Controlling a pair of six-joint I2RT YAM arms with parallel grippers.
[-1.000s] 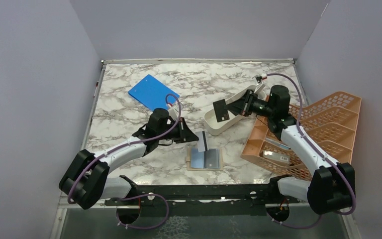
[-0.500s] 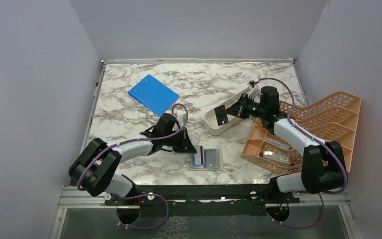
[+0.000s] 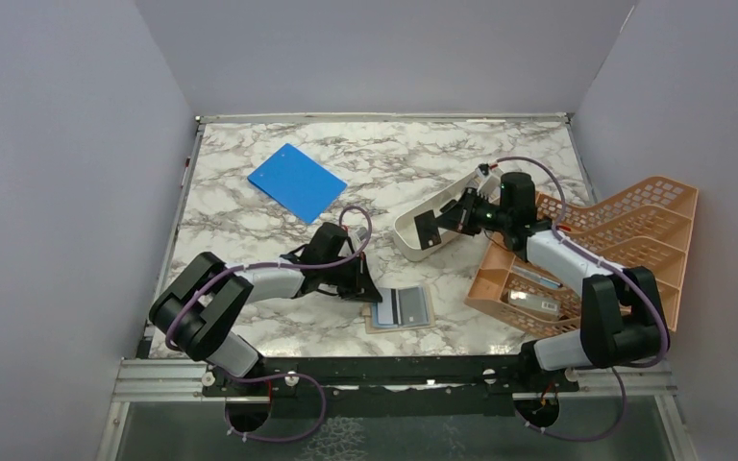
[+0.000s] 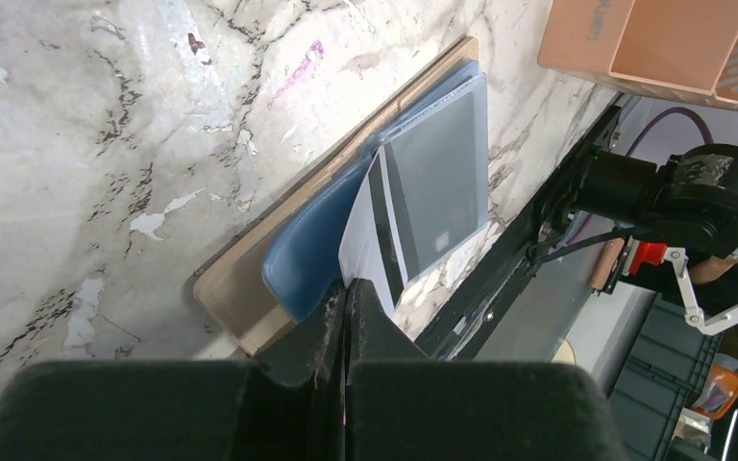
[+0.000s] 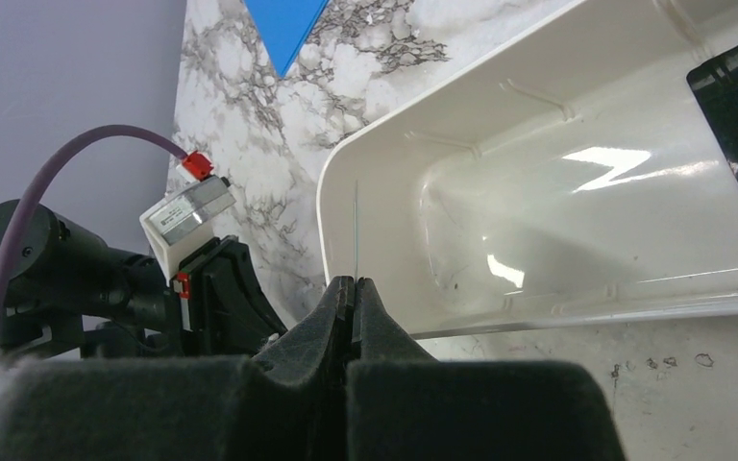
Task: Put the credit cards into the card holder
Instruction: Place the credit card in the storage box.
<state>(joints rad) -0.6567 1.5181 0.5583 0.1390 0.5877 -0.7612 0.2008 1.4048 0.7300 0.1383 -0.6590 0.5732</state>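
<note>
So, left claw (image 4: 351, 293): closed, gripping the near long edge of the white striped card (image 4: 373, 226). It is sitting low over the counter (image 3: 250, 230), just left of the card holder in the top view.
White striped card: reaching from the claw over the open card holder (image 4: 240, 298), overlapping both the blue card and the grey card.
Blue card (image 4: 298, 259): lying flat on the holder's nearer half, partly under the striped card.
Grey card (image 4: 437, 178): lying flat on the holder's farther half.
Card holder: lying open and flat near the front edge of the counter, between the two arms.
Right claw (image 3: 445, 219): closed, pinching the black card (image 3: 428, 229). The wrist camera is seeing the held card edge-on, as a thin line.
Black card: hanging upright at the left end of the white tray (image 3: 405, 240). Cannot tell whether it is touching the tray.
Tray: lying diagonally, its far end beside the orange rack (image 3: 634, 230).
Rack: standing at the counter's right edge.
Blue board (image 3: 296, 181): lying flat at back left, well apart from both claws.
</note>
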